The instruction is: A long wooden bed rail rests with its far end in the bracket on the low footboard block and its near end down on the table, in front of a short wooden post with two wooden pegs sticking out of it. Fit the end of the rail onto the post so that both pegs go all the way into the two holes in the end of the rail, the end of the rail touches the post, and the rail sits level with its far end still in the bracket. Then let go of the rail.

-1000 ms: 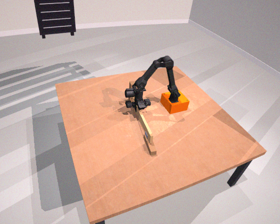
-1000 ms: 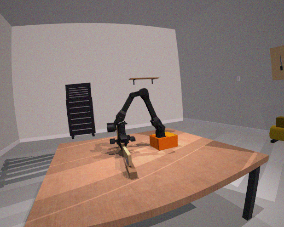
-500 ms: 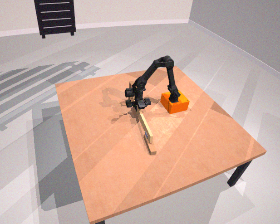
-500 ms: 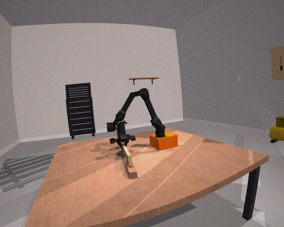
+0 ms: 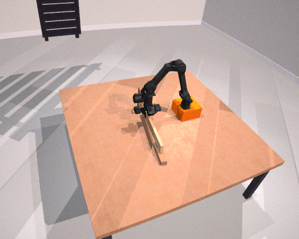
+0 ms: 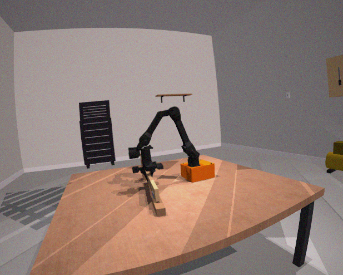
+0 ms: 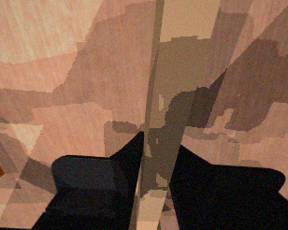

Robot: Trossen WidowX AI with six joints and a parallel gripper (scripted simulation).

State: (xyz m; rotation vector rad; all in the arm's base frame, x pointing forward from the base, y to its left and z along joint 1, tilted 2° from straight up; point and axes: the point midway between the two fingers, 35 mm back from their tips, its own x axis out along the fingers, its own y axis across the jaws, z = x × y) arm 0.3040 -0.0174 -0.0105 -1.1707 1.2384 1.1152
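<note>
so on the worktop (image 5: 221,164) the arm's base (image 5: 194,112) sits toward the far right. the arm reaches left from it and comes down with the claw (image 5: 147,112) over the near end of the rail (image 5: 154,136), pinching it from both sides. the rail runs away from the claw toward the worktop's front, its other end at the footboard block (image 5: 163,159). a drawer cabinet (image 5: 58,18) stands on the floor by the back wall, well behind the worktop. in the exterior view there's a wall shelf (image 6: 173,95) above and behind the arm.

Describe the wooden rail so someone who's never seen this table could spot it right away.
Find the orange base block on the wooden table. The black arm reaches out from it, and its gripper is shut on the rail: the only long, pale plank, running from the gripper toward the table's middle.
</note>
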